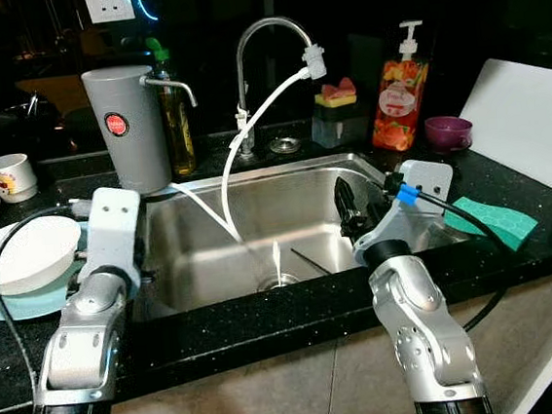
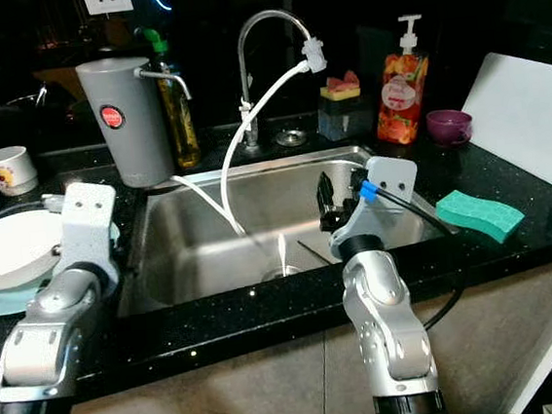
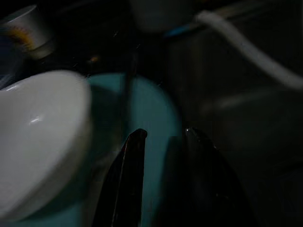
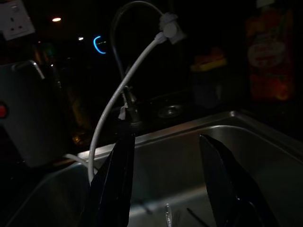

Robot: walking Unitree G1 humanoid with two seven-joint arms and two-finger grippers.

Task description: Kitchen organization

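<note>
Your left gripper (image 3: 163, 142), fingers apart, hovers over the round teal plate (image 3: 151, 109) carrying the white ceramic bowl (image 1: 28, 252) beside the steel sink's (image 1: 254, 185) left rim. Right gripper (image 4: 165, 156) gapes, empty, over the basin. Nudging could slide the stack.

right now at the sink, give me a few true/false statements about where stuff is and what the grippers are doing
1. The white bowl sits on a teal plate left of the sink. True.
2. The right gripper is shut on the green sponge. False: its fingers are open and empty over the sink; the sponge lies on the counter to the right of the sink.
3. A white hose runs from the faucet spout down into the sink. True.
4. The purple cup is inside the sink. False: it stands on the counter beside the white cutting board.
5. The left gripper is open near the plate. True.
</note>
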